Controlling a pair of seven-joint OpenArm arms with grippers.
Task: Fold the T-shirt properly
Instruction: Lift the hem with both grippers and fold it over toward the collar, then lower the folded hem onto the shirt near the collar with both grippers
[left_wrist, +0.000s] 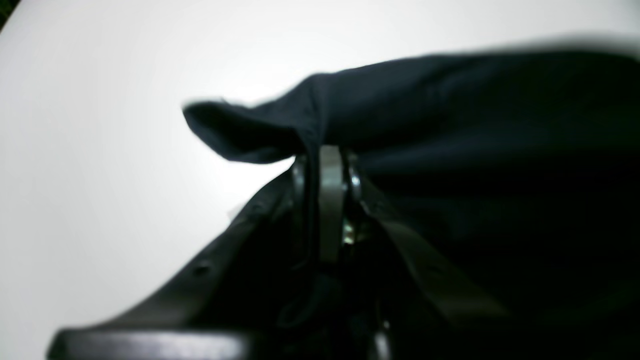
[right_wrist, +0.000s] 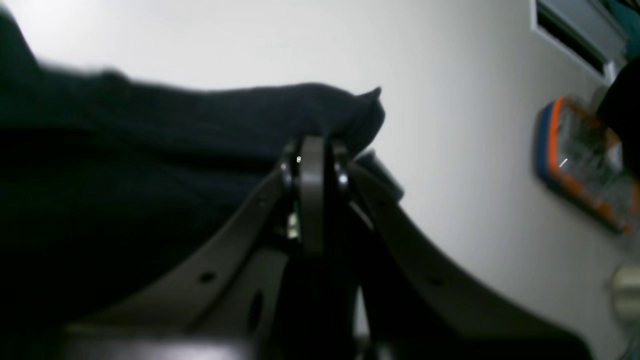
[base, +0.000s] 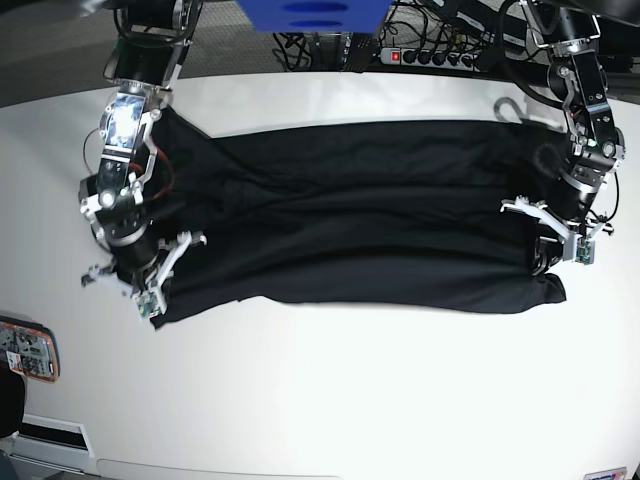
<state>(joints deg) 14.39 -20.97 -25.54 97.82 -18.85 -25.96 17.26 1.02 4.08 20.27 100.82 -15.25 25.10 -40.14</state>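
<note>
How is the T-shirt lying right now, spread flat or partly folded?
Partly folded: the T-shirt forms a wide band across the table, its near corners pinched by the left end effector and right end effector.

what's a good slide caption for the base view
Both arms pinch opposite ends of the black T-shirt stretched across the white table, left gripper and right gripper shut on cloth.

White surface (base: 330, 400), matte, rounded far edge. T-shirt (base: 350, 230), black, lies spread crosswise over its far half as a long band, near hem wavy. Orange-and-blue-edged device (base: 25, 350) sits at the surface's left edge, well apart from the cloth. Front half of the surface otherwise plain white.
</note>
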